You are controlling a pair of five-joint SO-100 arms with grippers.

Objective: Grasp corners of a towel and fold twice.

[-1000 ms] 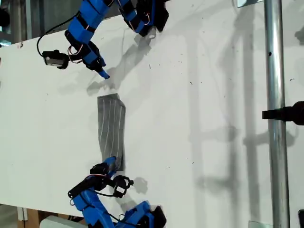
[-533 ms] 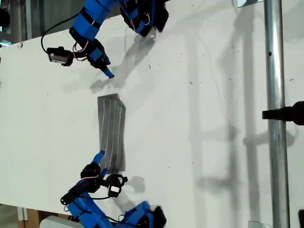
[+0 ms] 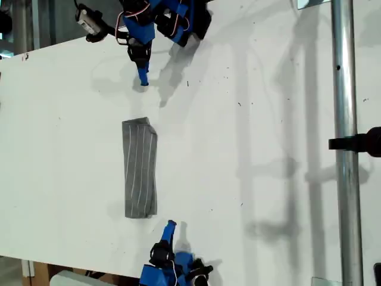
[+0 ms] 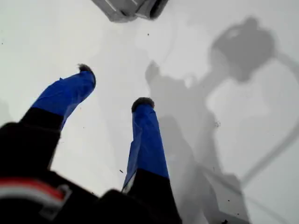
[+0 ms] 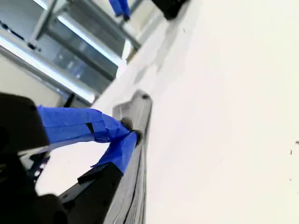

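The towel (image 3: 140, 170) lies flat on the white table (image 3: 256, 149) as a narrow gray striped strip, with no gripper touching it. One of its corners (image 3: 150, 126) at the far end is turned over. My first gripper (image 3: 143, 78) hovers beyond that end, open and empty, with the towel's end (image 4: 126, 8) ahead of its gripper (image 4: 114, 86). My second gripper (image 3: 170, 225) sits off the opposite end, toward the exterior view's right. In its wrist view the gripper (image 5: 130, 131) is shut with nothing in it, and the towel (image 5: 133, 196) runs alongside.
A vertical metal pole (image 3: 342, 143) with a black clamp (image 3: 357, 143) crosses the exterior view's right. The arm bases stand at the table's top edge (image 3: 178, 21) and bottom edge (image 3: 172, 271). Bare white table spreads between the towel and the pole.
My second gripper left the towel's near corner and drew back toward the exterior view's lower right. My first gripper moved up and right, away from the far end. The towel settled flat.
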